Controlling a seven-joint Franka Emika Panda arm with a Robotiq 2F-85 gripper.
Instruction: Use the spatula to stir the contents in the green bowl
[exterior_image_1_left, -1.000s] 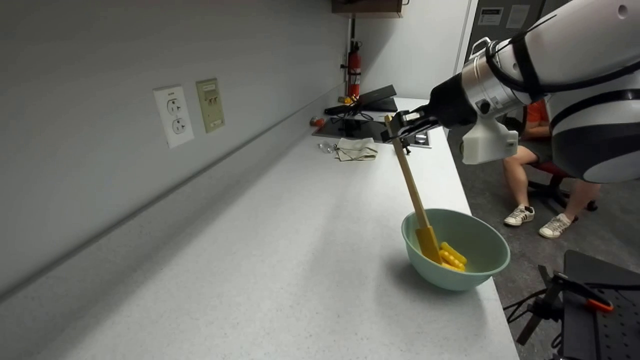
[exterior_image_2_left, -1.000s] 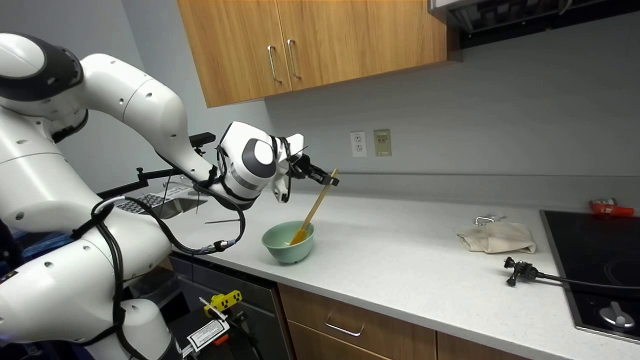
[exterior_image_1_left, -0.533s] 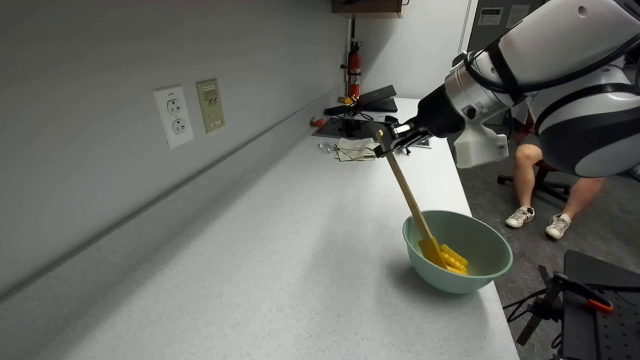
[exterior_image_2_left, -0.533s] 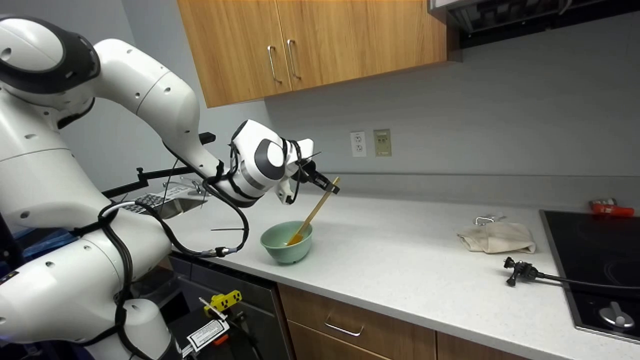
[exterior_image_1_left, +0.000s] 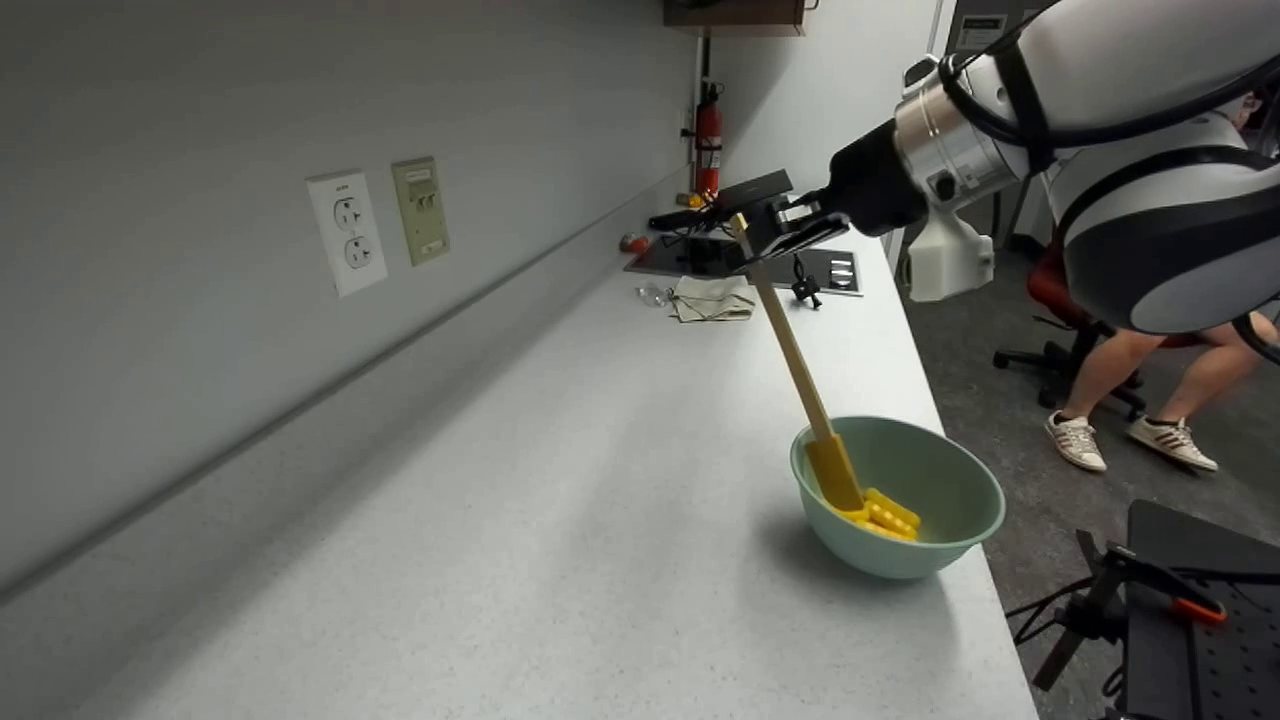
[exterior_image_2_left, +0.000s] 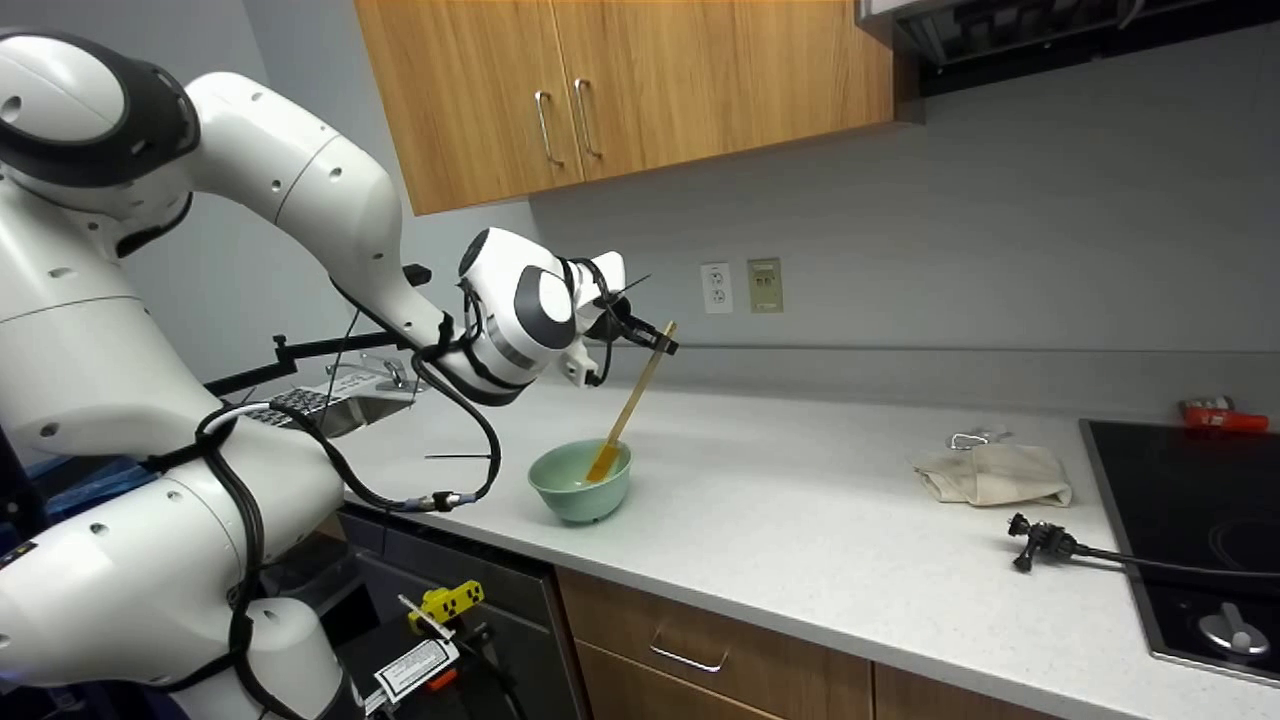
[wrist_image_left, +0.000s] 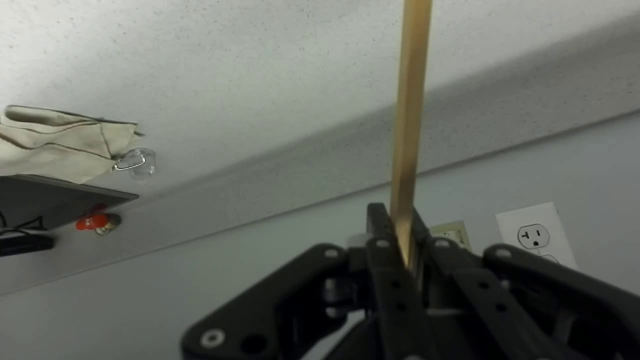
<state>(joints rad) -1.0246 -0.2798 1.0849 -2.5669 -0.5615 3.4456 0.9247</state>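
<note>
Grey wall (exterior_image_2_left: 1000, 230): runs the length of the back
Worktop (exterior_image_2_left: 800, 520): pale, finely speckled, set against that wall
Robot arm (exterior_image_2_left: 330, 200): white with dark bands, reaching over the worktop
Wooden cupboard (exterior_image_2_left: 640, 90): hung on the wall, doors closed, a bar handle on each
Seated person (exterior_image_1_left: 1105, 375): off the worktop's front side, body partly hidden from me behind the arm; bare shins and pale sneakers (exterior_image_1_left: 1075, 442) show
Hob (exterior_image_2_left: 1200, 490): black, smooth-topped, let into the worktop
Green bowl (exterior_image_1_left: 900, 560): upright on the worktop, near the front edge, well apart from the hob
Folded cloth (exterior_image_2_left: 995, 475): cream, lying just beside the hob, on the side toward the bowl
Spatula (exterior_image_1_left: 796, 365): light wood handle, ochre blade; tilted, blade down inside the green bowl, handle rising past the rim
Jaws: narrow, clamped on both sides of the spatula's handle, close to its top end
Contents (exterior_image_1_left: 888, 512): a few yellow pieces, ridged, low in the green bowl by the blade's lower end; whether the two touch I cannot make out
</note>
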